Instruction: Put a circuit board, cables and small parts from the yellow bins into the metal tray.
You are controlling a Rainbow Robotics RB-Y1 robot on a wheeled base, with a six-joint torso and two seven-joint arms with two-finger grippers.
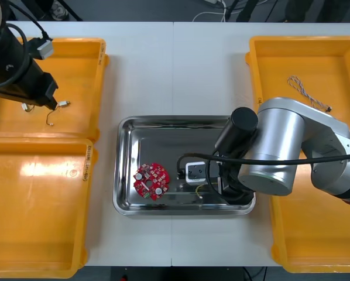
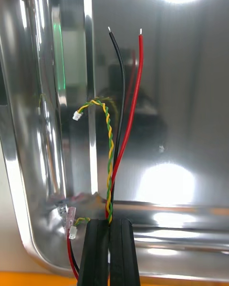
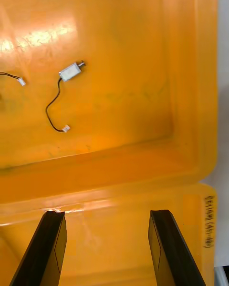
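Electronics lab bench: light table, yellow bins, metal tray, red circuit board, loose cables.

Overhead front camera and close right wrist camera both see the metal tray.

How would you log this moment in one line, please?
right tool: shut on cables, over tray | left tool: open, over left bins | board: in tray
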